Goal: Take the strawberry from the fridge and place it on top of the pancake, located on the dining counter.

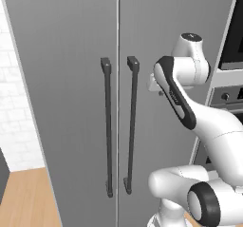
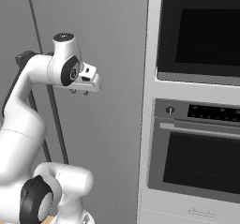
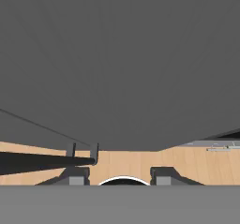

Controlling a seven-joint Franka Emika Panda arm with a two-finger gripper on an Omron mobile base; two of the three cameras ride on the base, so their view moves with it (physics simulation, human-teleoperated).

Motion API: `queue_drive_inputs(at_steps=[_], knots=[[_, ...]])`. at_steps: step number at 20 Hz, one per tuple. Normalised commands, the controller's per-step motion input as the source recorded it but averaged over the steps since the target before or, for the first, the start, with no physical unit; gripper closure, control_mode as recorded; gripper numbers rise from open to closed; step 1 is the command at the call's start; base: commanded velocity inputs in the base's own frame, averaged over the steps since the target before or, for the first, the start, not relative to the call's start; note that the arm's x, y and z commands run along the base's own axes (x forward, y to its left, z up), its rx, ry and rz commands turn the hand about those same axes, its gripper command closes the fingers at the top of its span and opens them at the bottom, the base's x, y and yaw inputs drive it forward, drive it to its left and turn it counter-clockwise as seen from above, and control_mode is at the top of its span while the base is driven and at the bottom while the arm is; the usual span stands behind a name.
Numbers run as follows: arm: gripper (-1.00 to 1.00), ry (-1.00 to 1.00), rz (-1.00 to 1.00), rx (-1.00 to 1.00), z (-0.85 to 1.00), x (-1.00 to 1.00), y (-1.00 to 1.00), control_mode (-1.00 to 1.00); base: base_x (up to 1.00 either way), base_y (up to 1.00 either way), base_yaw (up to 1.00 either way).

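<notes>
Fridge [image 1: 71, 102] doors closed, contents hidden; end effector [image 2: 79, 92] empty, fingers slightly apart.

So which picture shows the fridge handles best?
The left base view: both long dark fridge handles show whole, side by side on closed doors. The right base view catches both, partly behind the arm. The hand view shows one's lower end.

Fridge [image 1: 71, 102]: matte mid-grey on both doors, unpatterned; a pale seam is seen between them. Bar handles [image 1: 108, 126]: dark charcoal. Wall [image 1: 14, 102], left of the fridge: white, brick-patterned. Floor [image 1: 28, 197]: light wood planks. Oven column [image 2: 197, 124], right of the fridge: pale grey framing, black glass panels, a dark control strip. Gripper [image 2: 79, 92]: white body, dark tips.
</notes>
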Motion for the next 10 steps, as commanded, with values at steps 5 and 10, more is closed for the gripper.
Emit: queue_drive_inputs(at_steps=[5,10], knots=[[-1.00,0.00,0.00,0.00,0.00,0.00,0.00,1.00,-0.02,0.00,0.00],[-1.00,0.00,0.00,0.00,0.00,0.00,0.00,1.00,-0.19,-0.02,0.00]])
